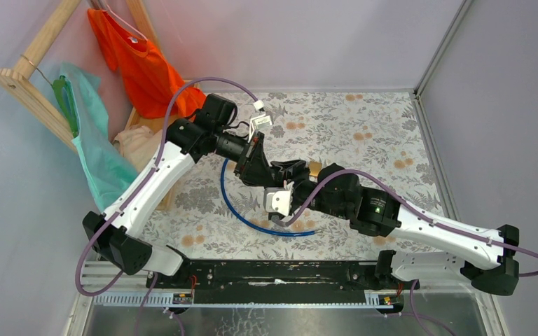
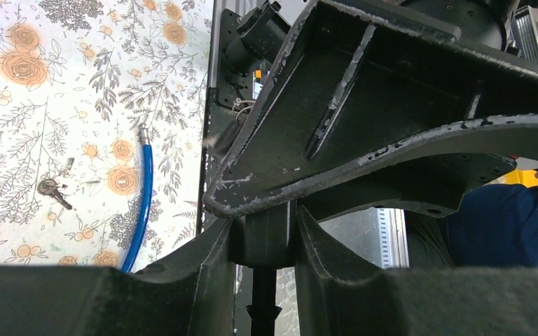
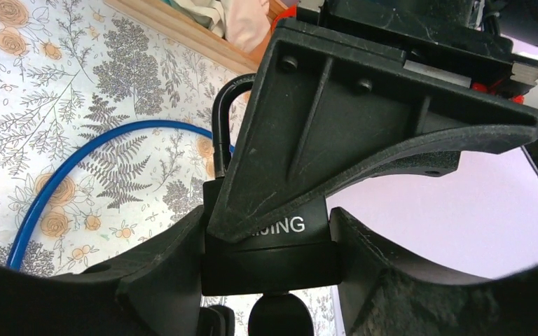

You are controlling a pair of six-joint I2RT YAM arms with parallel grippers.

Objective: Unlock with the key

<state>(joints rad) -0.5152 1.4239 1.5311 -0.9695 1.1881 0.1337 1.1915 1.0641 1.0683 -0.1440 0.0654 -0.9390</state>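
we pinch the padlock point(image 3: 273, 252) narrowly in the left gripper point(image 2: 263, 232), wider in the right gripper point(image 3: 270, 245); the key point(image 3: 277, 312) looks inserted, the shackle point(image 3: 218, 126) seems unreleased.

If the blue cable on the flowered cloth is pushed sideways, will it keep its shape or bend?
The blue cable lies in a loose curve, so it probably flexes rather than staying stiff. Its coat looks smooth, so it may slide easily. Being round, it might roll.

Pale lilac walls point(image 1: 308, 42), floral tablecloth point(image 1: 371, 126), wooden rack point(image 1: 42, 36) with orange shirt point(image 1: 143, 70) and teal garment point(image 1: 101, 164) at far left.
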